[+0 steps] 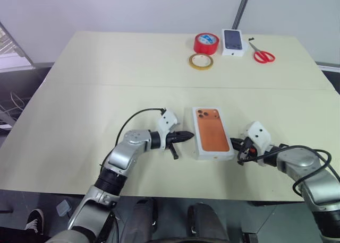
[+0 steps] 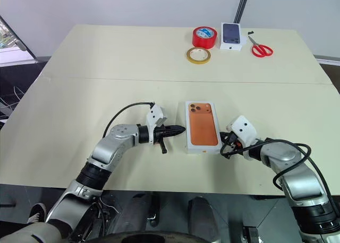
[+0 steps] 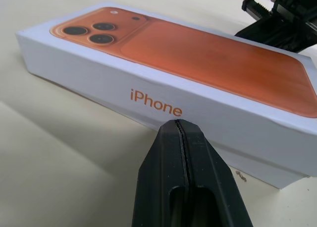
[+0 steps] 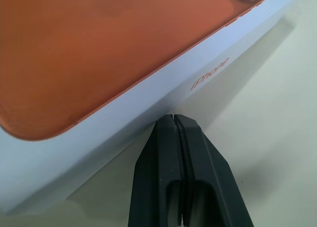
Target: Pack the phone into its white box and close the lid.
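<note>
The white box (image 1: 213,154) lies closed near the table's front edge, with the lid (image 1: 211,130) seated on it. The lid's top bears an orange phone picture, and its side (image 3: 148,83) reads "iPhone". The phone itself is hidden. My left gripper (image 1: 188,135) is shut and empty, its tip (image 3: 179,124) pointing at the lid's left side, almost touching it. My right gripper (image 1: 234,144) is also shut and empty, its tip (image 4: 173,118) close against the box's right side. The right gripper's black fingers (image 3: 282,19) also appear beyond the box in the left wrist view.
At the table's far side stand a red tape roll (image 1: 206,43), a yellowish tape roll (image 1: 201,61), a small white box with a dark phone picture (image 1: 233,42) and red scissors (image 1: 262,54). The table's front edge (image 1: 175,192) runs just behind both wrists.
</note>
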Robot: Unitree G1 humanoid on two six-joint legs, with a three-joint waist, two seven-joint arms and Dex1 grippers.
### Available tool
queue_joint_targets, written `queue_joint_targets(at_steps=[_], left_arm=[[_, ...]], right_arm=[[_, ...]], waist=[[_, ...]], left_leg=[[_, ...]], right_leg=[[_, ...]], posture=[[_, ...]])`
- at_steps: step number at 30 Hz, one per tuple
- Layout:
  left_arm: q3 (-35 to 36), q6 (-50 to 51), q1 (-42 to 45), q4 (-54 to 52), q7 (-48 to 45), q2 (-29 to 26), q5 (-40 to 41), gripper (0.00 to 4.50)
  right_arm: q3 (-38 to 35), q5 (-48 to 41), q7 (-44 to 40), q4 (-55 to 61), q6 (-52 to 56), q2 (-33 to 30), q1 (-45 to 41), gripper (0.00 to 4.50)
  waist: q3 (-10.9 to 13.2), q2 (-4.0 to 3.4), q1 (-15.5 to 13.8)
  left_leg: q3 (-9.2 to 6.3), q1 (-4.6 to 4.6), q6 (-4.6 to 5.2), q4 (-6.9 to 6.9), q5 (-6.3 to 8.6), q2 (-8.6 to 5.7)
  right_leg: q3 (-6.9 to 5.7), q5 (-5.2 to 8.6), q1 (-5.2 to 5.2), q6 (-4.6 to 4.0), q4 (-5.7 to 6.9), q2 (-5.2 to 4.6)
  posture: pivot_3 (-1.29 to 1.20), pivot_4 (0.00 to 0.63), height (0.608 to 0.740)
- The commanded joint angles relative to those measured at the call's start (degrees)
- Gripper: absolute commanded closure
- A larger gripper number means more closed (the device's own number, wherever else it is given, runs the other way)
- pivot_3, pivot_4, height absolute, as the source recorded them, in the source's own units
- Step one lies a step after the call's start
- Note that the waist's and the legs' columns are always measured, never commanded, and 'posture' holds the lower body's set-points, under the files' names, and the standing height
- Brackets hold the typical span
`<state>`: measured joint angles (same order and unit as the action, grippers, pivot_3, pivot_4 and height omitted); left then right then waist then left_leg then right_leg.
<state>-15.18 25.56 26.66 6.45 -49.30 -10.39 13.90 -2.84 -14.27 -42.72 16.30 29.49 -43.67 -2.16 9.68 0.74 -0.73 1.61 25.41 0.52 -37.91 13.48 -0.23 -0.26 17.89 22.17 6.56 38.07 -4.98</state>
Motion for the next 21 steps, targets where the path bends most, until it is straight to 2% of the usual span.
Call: queue_joint_targets(at_steps=[1,5,9,11,15,21], left_arm=[[4.1,1.8,1.8,-3.6,0.6,0.7,4.3,4.50],[7.2,4.3,4.3,-4.6,0.5,0.3,7.9,4.50],[9.0,4.2,8.9,-1.7,1.3,2.3,9.8,4.50],[8.8,3.6,9.6,-0.8,1.4,2.8,9.5,4.50],[7.6,-4.7,16.6,14.8,8.9,9.7,3.2,4.50],[0.2,-10.3,18.2,25.9,7.7,10.5,-5.7,4.50]], right_arm=[[-3.6,1.7,2.4,-2.9,-2.7,-0.7,-3.1,4.47],[-6.3,3.3,4.4,-7.8,-5.7,-1.3,-5.9,4.47],[-10.4,-5.2,2.4,-5.5,-5.2,3.4,-9.2,4.47],[-10.6,-6.2,1.5,-4.5,-5.4,3.8,-9.2,4.47],[-4.3,-9.3,-7.8,4.8,-3.6,0.7,-0.4,4.47],[2.2,-2.1,-7.2,4.6,-4.4,-2.4,3.3,4.47]], waist=[[0.0,0.00,0.0],[0.0,0.00,-0.1],[0.0,0.00,0.0],[0.0,0.00,-0.1],[0.0,0.02,-1.1],[0.0,0.00,-1.2]], left_leg=[[0.00,0.00,0.00,-0.02,0.00,0.00],[0.00,0.01,0.00,-0.04,0.00,-0.01],[0.00,0.00,-0.03,-0.04,-0.02,0.01],[0.00,0.00,-0.03,-0.04,-0.02,-0.01],[-0.08,-0.01,0.01,-0.12,0.00,-0.04],[0.01,-0.07,0.16,-0.20,0.09,-0.07]], right_leg=[[0.00,0.00,0.00,0.00,0.01,-0.01],[-0.01,0.00,-0.01,0.00,0.02,-0.01],[-0.01,0.00,-0.03,0.00,0.02,0.03],[-0.01,0.00,-0.05,0.01,0.01,0.02],[-0.05,0.02,-0.14,0.05,-0.02,0.03],[0.00,0.02,-0.20,0.05,-0.03,0.01]], posture=[[0.00,0.150,0.728],[0.00,0.150,0.728],[0.00,0.150,0.728],[0.00,0.150,0.728],[0.00,0.150,0.728],[0.00,0.150,0.728]])
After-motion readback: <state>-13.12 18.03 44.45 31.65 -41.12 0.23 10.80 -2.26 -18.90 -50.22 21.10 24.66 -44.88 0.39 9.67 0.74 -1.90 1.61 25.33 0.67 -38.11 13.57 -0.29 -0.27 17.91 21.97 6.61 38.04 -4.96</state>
